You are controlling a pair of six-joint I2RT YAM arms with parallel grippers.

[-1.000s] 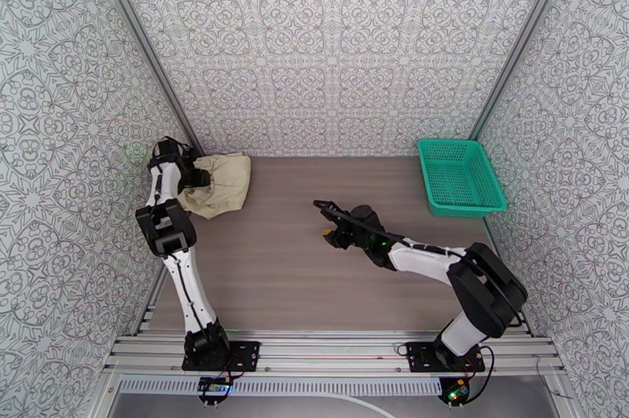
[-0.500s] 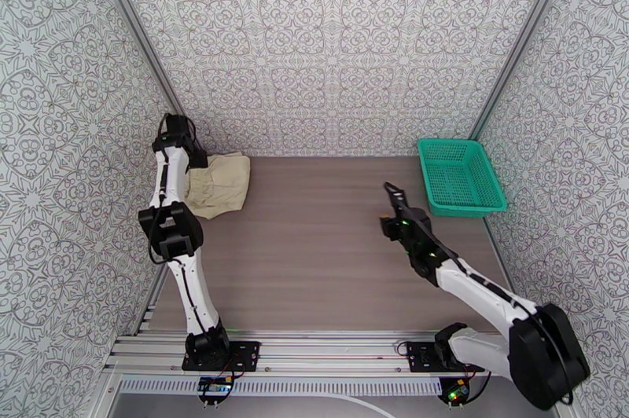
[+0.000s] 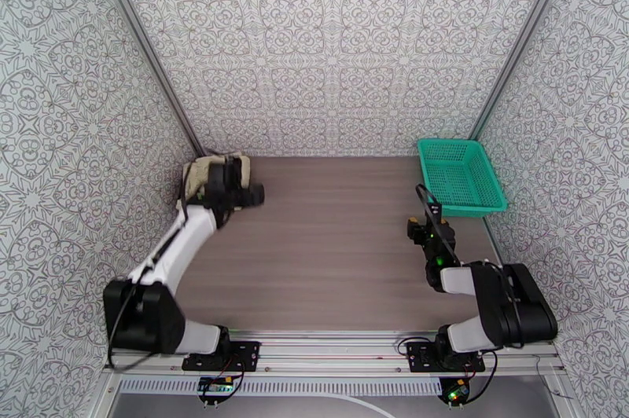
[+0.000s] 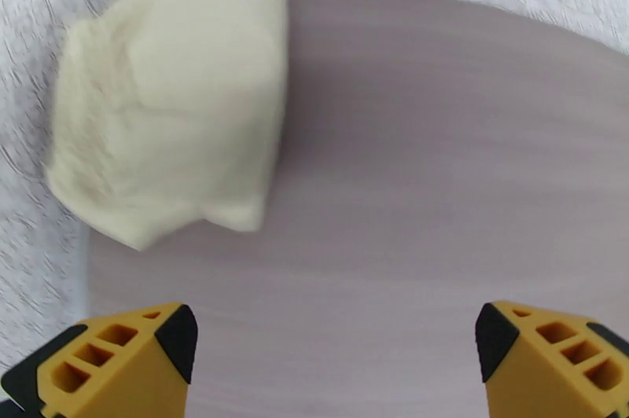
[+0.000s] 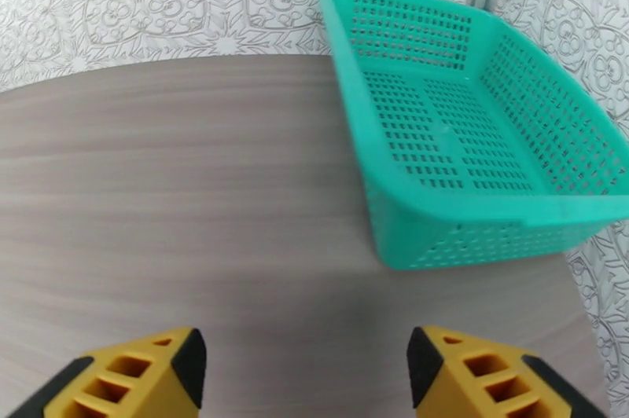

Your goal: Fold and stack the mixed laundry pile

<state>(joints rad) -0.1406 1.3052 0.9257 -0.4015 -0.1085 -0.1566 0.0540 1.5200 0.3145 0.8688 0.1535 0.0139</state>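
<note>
A folded cream-beige cloth (image 3: 200, 170) lies in the far left corner of the table, and in the left wrist view this cloth (image 4: 173, 97) sits up and to the left of the fingers. My left gripper (image 3: 234, 185) hovers at the cloth's right edge. It stands open (image 4: 330, 368) with only bare table between its yellow fingertips (image 4: 126, 361). My right gripper (image 3: 428, 211) is at the right side, just short of the teal basket, and is open (image 5: 307, 380) and holding nothing. The red-and-black checked shirt is out of view.
The teal mesh basket (image 3: 460, 176) stands at the far right against the wall with nothing in it, its near rim (image 5: 472, 211) just ahead of the right fingers. Patterned walls close in the table on three sides.
The left arm has dropped from its upright pose at the wall and its gripper now sits lower, by the cloth's right edge. The right arm has pulled back from the table's middle toward the basket.
</note>
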